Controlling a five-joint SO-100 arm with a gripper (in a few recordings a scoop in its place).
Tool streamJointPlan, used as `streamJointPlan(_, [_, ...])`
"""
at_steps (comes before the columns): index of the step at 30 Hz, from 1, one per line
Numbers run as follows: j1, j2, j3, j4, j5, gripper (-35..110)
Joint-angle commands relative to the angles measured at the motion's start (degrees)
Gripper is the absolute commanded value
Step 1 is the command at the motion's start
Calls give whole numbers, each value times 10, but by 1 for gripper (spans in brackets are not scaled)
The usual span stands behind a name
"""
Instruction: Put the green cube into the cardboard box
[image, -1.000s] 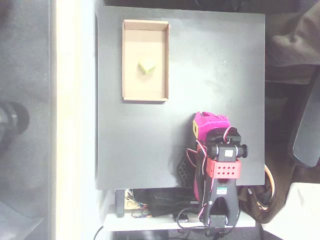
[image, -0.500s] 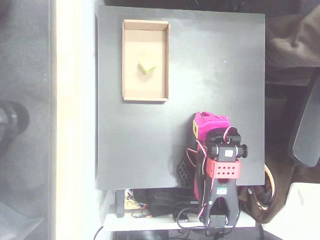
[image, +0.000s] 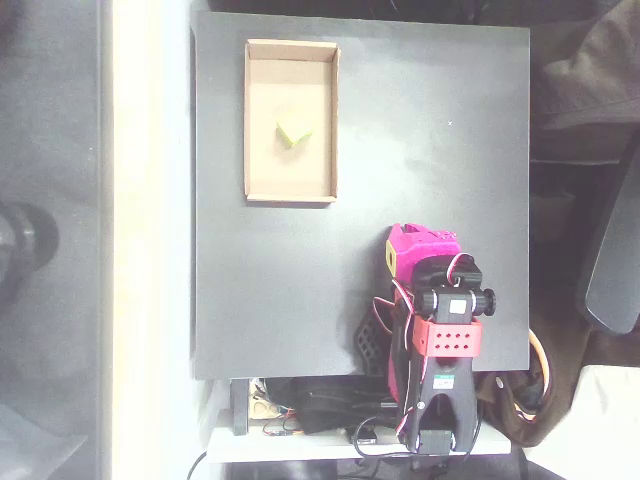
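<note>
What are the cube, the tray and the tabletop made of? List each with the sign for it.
Green cube: looks like matte plastic or foam; even lime colour, no shine.
Cardboard box: tan cardboard, dull, thin folded walls.
Table: black matte board, material unclear.

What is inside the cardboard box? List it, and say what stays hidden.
Inside the cardboard box lies the green cube, near the middle of the tan floor. Nothing else shows in it. The patch of floor beneath the cube is covered and cannot be seen.
</note>
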Motion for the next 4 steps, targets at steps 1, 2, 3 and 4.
streamJointPlan(1, [-3,5,6,22,3,3])
streamJointPlan(2, [-3,5,6,22,3,3])
streamJointPlan(3, [-3,5,6,22,3,3])
streamJointPlan(4, [-3,5,6,22,3,3])
